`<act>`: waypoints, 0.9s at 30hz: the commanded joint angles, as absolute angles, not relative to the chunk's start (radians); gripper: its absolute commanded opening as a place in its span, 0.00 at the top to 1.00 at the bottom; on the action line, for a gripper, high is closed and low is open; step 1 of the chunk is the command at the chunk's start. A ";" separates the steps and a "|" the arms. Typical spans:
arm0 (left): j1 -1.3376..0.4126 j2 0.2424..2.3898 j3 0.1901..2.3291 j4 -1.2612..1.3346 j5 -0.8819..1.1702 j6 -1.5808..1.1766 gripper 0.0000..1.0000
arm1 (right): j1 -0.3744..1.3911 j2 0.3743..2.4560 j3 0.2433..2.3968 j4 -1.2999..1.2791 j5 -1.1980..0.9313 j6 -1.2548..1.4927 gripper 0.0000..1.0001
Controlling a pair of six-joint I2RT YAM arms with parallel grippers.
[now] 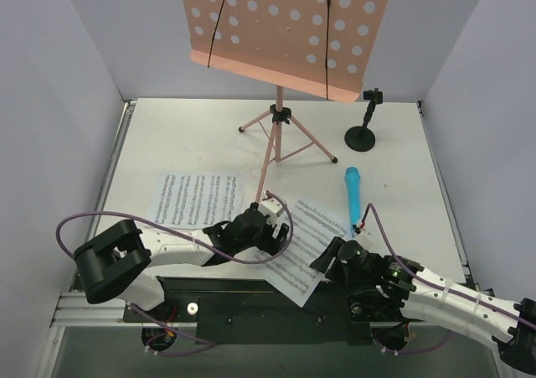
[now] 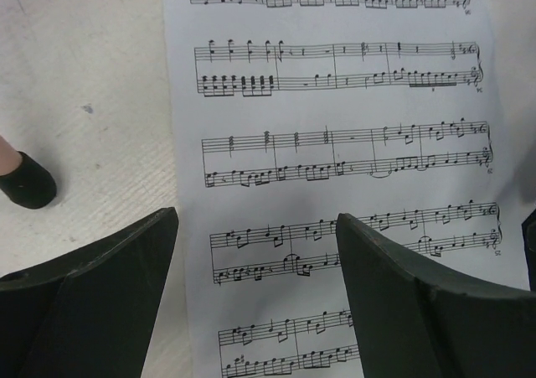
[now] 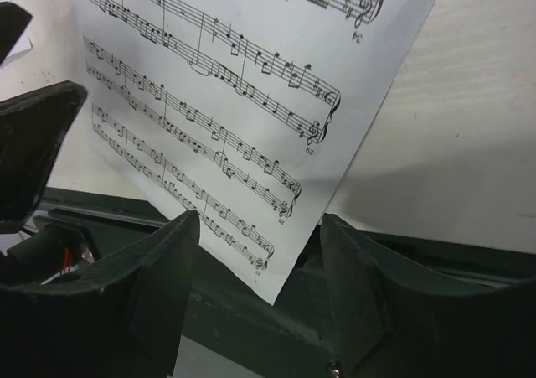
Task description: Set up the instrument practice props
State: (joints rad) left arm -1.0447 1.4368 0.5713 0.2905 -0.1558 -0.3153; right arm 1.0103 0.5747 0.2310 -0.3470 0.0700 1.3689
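Observation:
The pink perforated music stand (image 1: 285, 30) rises at the back on thin tripod legs (image 1: 280, 135). One sheet-music page (image 1: 194, 199) lies flat at the left. The other page (image 1: 303, 242) lies tilted, its near corner hanging over the table's front edge. My left gripper (image 1: 266, 227) hovers open over this page (image 2: 335, 143), near a capped stand foot (image 2: 25, 183). My right gripper (image 1: 325, 265) is closing, with the page's corner (image 3: 251, 143) between its fingers, not pinched. The blue microphone (image 1: 353, 194) lies to the right. The black mic stand (image 1: 362, 135) stands upright behind it.
White walls close in the table (image 1: 167, 135) on three sides. A black base rail (image 1: 251, 302) runs along the near edge under the overhanging page corner, also visible in the right wrist view (image 3: 251, 328). Purple cables loop over both arms.

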 commanded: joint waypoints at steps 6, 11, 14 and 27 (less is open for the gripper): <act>-1.084 1.615 0.612 0.419 -0.158 -0.373 0.18 | 1.130 0.650 0.170 -0.252 0.055 1.572 0.46; -1.100 1.646 0.601 0.417 -0.172 -0.406 0.24 | 1.216 0.670 0.158 -0.242 0.078 1.650 0.47; -1.111 1.638 0.585 0.404 -0.192 -0.420 0.26 | 1.252 0.641 0.126 -0.230 0.100 1.695 0.48; -1.120 1.585 0.545 0.350 -0.235 -0.476 0.28 | 1.373 0.512 0.095 -0.294 0.394 1.761 0.91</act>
